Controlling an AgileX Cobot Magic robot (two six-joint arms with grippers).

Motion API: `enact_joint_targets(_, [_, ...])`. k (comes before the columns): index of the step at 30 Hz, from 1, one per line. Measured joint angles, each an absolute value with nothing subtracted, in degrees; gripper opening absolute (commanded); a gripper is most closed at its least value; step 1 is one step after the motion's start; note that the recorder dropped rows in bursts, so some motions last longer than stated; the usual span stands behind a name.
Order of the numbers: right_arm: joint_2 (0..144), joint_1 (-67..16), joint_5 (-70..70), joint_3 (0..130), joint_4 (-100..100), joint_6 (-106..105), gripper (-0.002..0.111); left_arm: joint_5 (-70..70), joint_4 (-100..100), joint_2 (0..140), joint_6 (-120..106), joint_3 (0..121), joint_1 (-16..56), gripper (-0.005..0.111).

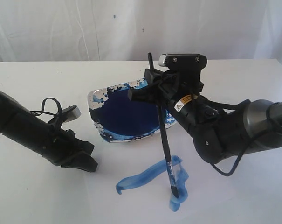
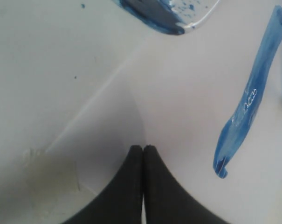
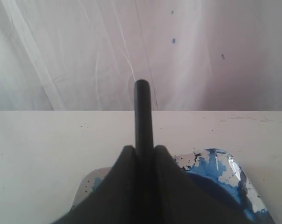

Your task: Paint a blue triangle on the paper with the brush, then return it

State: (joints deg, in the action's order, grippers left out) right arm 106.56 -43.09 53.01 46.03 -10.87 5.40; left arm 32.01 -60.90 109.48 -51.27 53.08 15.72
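The exterior view looks down at a slant over the whole table [image 1: 38, 70] and the dish [image 1: 98, 100]. The left wrist view sits close above the paper [image 2: 187, 121], facing down. It shares the dish rim and the blue triangle [image 2: 252, 98] with the exterior view. The right wrist view faces level toward the curtain [image 3: 61, 56].

Blue triangle [image 2: 249, 100] partly beyond the edge

1 paint dish on a white bench, curtain behind.
The dish [image 1: 96, 100] sits mid-frame on the bench [image 1: 47, 74], rim splashed blue and white, holding a dark blue pool [image 1: 127, 114]; a pale curtain [image 1: 61, 28] with blue specks fills the top.
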Motion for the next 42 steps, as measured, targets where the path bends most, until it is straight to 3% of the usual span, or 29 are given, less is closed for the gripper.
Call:
enact_joint_targets(22, [106.6, -50.4, 52.3, 45.7, -10.3, 6.0, 0.0, 32.0, -60.9, 109.5, -51.3, 53.1, 15.7, 0.0])
enact_joint_targets(42, [102.7, -50.8, 50.6, 45.7, -10.3, 4.9, 0.0, 32.0, -60.9, 109.5, -51.3, 53.1, 15.7, 0.0])
